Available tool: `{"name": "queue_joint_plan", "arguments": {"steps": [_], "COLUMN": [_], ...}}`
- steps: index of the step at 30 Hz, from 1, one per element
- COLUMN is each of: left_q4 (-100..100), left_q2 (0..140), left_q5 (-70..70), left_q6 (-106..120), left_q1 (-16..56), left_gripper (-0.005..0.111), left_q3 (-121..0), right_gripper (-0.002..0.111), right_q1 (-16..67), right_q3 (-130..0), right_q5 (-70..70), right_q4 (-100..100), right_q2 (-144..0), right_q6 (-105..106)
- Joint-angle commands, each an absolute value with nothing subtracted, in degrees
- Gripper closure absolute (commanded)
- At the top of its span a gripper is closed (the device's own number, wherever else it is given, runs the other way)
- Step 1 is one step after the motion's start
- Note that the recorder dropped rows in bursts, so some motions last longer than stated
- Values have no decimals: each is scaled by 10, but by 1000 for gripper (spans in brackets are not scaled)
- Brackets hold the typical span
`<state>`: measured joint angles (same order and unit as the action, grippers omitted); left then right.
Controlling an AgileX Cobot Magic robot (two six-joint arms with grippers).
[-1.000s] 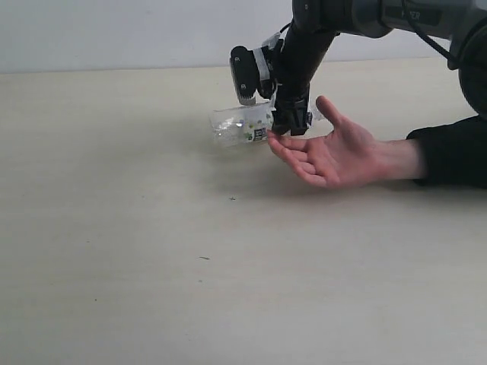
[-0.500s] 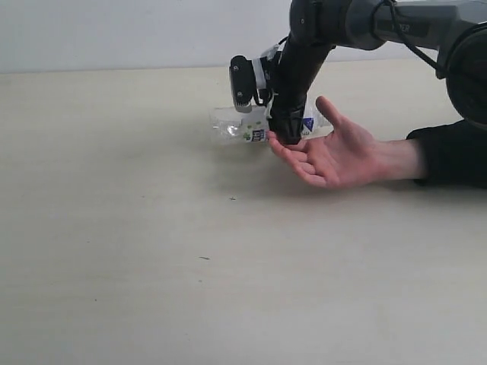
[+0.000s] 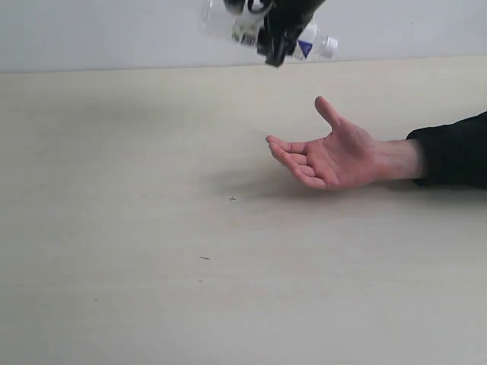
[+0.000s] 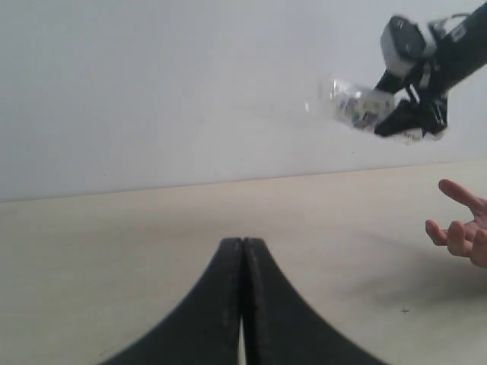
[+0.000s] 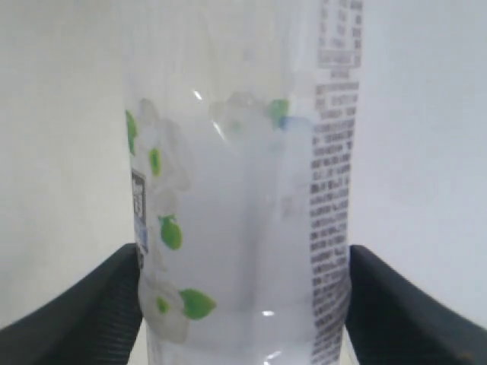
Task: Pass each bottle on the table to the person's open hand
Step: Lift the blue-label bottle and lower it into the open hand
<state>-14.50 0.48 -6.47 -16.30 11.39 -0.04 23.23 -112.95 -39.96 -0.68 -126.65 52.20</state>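
Note:
My right gripper (image 3: 275, 42) is shut on the green-dot-label bottle (image 3: 310, 43), a clear one lying sideways in the grip, high above the table (image 3: 137, 228) at the top edge of the exterior view. In the right wrist view the bottle (image 5: 243, 190) fills the gap between the black fingers (image 5: 114, 296). The person's open hand (image 3: 335, 156) rests palm up on the table below and right of the bottle, black sleeve behind it. My left gripper (image 4: 243, 243) is shut and holds nothing; its view shows the bottle (image 4: 354, 103) aloft. No other bottles are in view.
A pale wall (image 3: 91, 30) runs behind the table's far edge. A few tiny dark specks (image 3: 232, 198) lie on the tabletop in front of the hand. The person's forearm (image 3: 453, 148) enters from the right edge.
The right gripper has risen with the bottle from table level beside the person's fingertips to high above the table. The hand has stayed in place.

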Motion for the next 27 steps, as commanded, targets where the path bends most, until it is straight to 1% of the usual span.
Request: {"name": "queue_joint_plan", "arguments": {"steps": [1, 3, 8, 12, 18, 21, 27], "left_q4": [-144, -144, -144, -144, -144, -144, -144], "left_q2": [4, 4, 4, 4, 4, 4, 4], "left_q5": [-64, -64, -64, -64, -64, -64, -64], "left_q6": [-167, -167, -167, -167, -167, -167, -167], "left_q1": [113, 113, 113, 113, 113, 113, 113], "left_gripper": [107, 107, 107, 107, 107, 107, 107], "left_q3": [0, 0, 0, 0, 0, 0, 0], "right_gripper": [108, 108, 108, 108, 108, 108, 108], "right_q1": [233, 233, 232, 232, 232, 232, 230], "right_q3": [-1185, -1218, -1270, -1254, -1204, -1155, -1021], "right_q5": [-447, -520, -700, -700, -700, -700, -700], "right_q4": [-161, -195, -200, -186, -58, -19, -19], "right_q2": [-1212, -1209, -1209, -1203, -1198, -1182, -1127], "right_q6": [223, 173, 127, 41, 42, 59, 59]}}
